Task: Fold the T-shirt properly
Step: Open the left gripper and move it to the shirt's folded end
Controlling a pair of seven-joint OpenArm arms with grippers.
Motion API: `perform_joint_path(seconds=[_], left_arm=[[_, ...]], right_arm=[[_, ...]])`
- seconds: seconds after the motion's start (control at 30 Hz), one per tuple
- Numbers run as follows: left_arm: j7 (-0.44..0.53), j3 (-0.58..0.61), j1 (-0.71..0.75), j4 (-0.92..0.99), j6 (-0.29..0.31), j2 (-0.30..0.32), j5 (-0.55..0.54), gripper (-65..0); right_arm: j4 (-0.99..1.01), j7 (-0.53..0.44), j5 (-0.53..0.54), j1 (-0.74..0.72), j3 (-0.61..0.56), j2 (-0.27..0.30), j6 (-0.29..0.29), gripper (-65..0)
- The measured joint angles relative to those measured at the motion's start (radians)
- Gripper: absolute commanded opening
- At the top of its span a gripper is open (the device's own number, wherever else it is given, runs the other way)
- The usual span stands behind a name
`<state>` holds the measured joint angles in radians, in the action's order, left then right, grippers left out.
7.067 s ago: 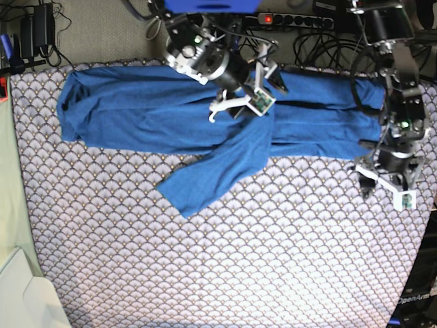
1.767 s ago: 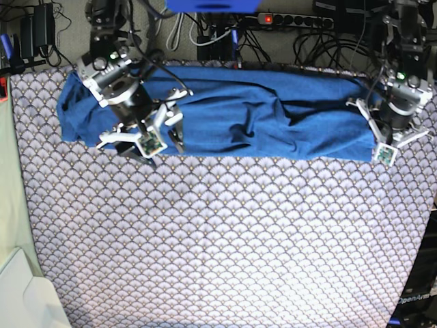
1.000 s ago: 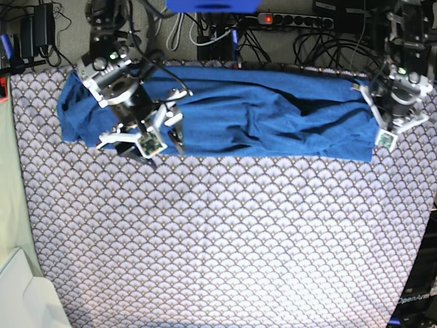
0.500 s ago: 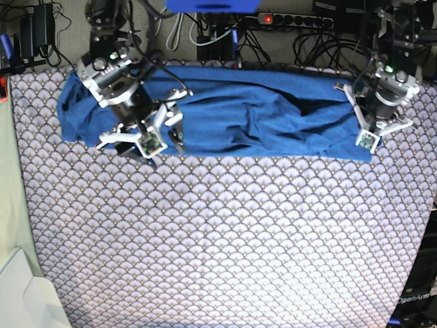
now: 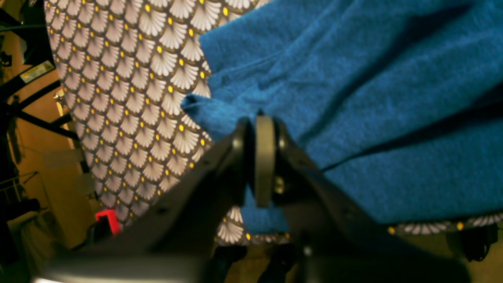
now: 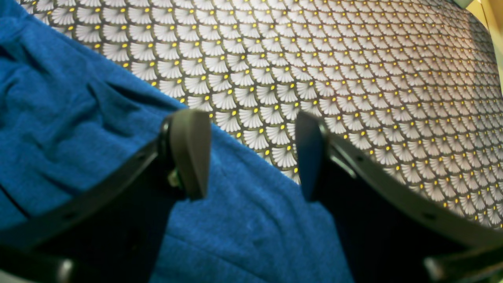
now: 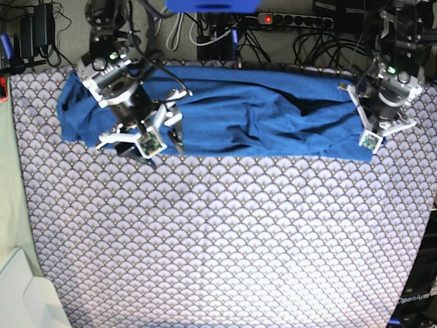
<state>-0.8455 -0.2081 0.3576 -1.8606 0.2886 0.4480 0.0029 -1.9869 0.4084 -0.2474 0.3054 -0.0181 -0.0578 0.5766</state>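
The blue T-shirt (image 7: pixel 246 116) lies as one long folded band across the far side of the scallop-patterned tablecloth (image 7: pixel 218 239). My left gripper (image 7: pixel 375 130) sits at the band's right end. In the left wrist view its jaws (image 5: pixel 264 129) look pressed together at the T-shirt's (image 5: pixel 373 98) edge, and a small fold sticks out beside the tips. My right gripper (image 7: pixel 147 140) hovers over the band's left part. In the right wrist view it (image 6: pixel 249 153) stands open above the T-shirt's (image 6: pixel 78 118) front edge, with nothing between its fingers.
A power strip and tangled cables (image 7: pixel 293 20) run behind the table's far edge. A white box (image 7: pixel 20 294) sits at the near left corner. The patterned cloth (image 6: pixel 353 59) stretches towards the near side. A red object (image 5: pixel 106 220) shows beyond the table's edge.
My left gripper has drawn the shirt's right end inward to the left, then shifted slightly back right. The right arm has moved to the left.
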Motion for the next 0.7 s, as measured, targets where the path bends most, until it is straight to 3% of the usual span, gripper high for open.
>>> perform_joint_path(seconds=[0.1, 0.23, 0.37, 0.57, 0.7], left_arm=[[-0.004, 0.0, 0.003, 0.0, 0.0, 0.0, 0.0, -38.5], [0.0, 0.0, 0.003, -0.006, 0.0, 0.001, -0.003, -24.9], [0.004, -0.011, 0.002, -0.006, 0.002, -0.005, -0.007, -22.8], [0.009, -0.172, -0.004, 0.028, -0.003, -0.045, -0.005, -22.8], [0.006, -0.213, -0.009, 0.103, 0.0, -0.058, -0.006, -22.8]], right_arm=[[0.0, 0.0, 0.0, 0.0, 0.0, 0.0, 0.0, -30.0], [0.0, 0.0, 0.0, 0.0, 0.0, 0.0, 0.0, -29.9], [0.0, 0.0, 0.0, 0.0, 0.0, 0.0, 0.0, -29.9], [0.0, 0.0, 0.0, 0.0, 0.0, 0.003, 0.0, -29.9], [0.0, 0.0, 0.0, 0.0, 0.0, 0.003, 0.0, -29.9]])
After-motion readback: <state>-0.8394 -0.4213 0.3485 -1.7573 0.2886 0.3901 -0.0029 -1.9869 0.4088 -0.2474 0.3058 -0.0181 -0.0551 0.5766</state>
